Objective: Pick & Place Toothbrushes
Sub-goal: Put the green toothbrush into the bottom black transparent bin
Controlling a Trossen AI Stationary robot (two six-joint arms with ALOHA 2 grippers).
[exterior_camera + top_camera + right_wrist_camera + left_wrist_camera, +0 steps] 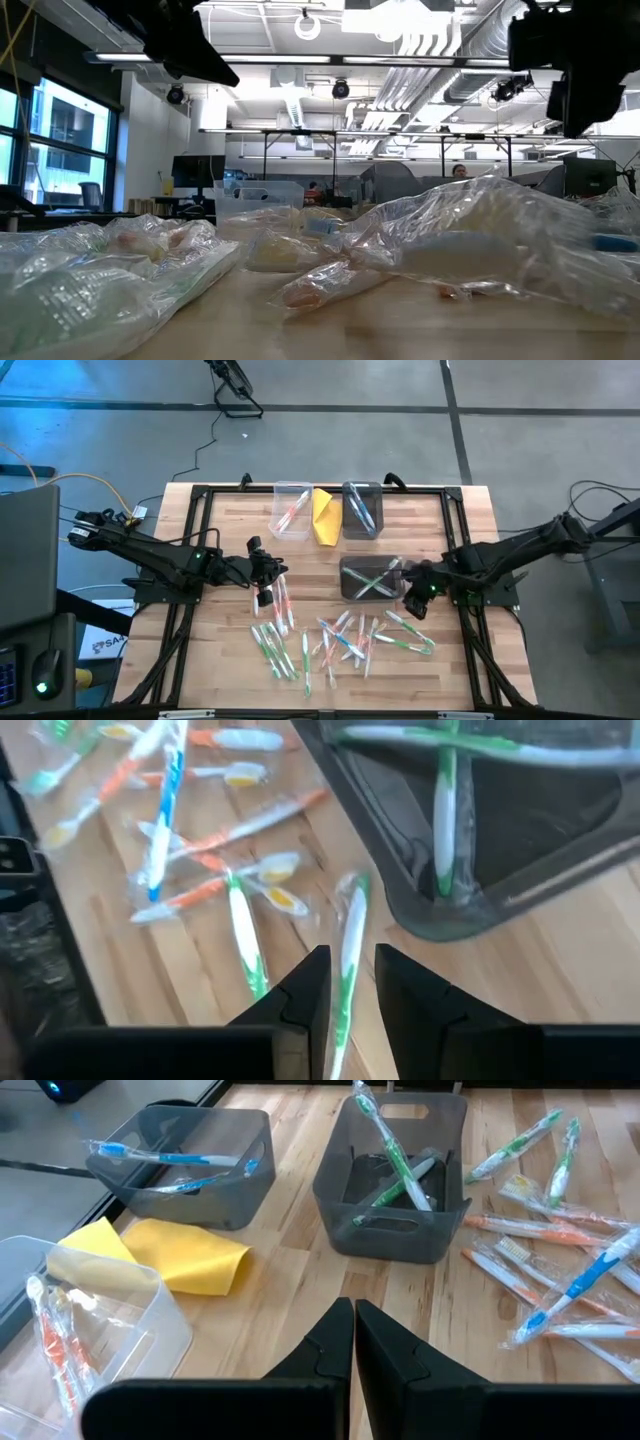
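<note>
On the wooden table [200,560], the wrapped toothbrushes [330,640] are scattered across the half toward 6 o'clock in the high view, most of them in one loose pile at the middle and a smaller group toward 7 o'clock.

Three bins are seen toward 12 o'clock. A clear bin [291,510] holds orange-handled brushes, a dark bin [361,510] holds blue ones, and a yellow cloth [325,516] lies between the two. A third dark bin [368,578], nearer the table's centre, holds green-handled brushes [395,1165] crossed over one another.

The left gripper [266,572] is held over the table at about 9 o'clock of the centre, just above the 7 o'clock group. In the left wrist view its fingers [330,1350] are pressed together, with nothing between them.

The right gripper [415,600] is placed at the 3 o'clock side of the pile, just beside the third bin's corner. In the right wrist view a green toothbrush [347,955] is seen running into the narrow gap between the fingers [300,995], which are set close on either side of it. Whether it is actually gripped cannot be told.
</note>
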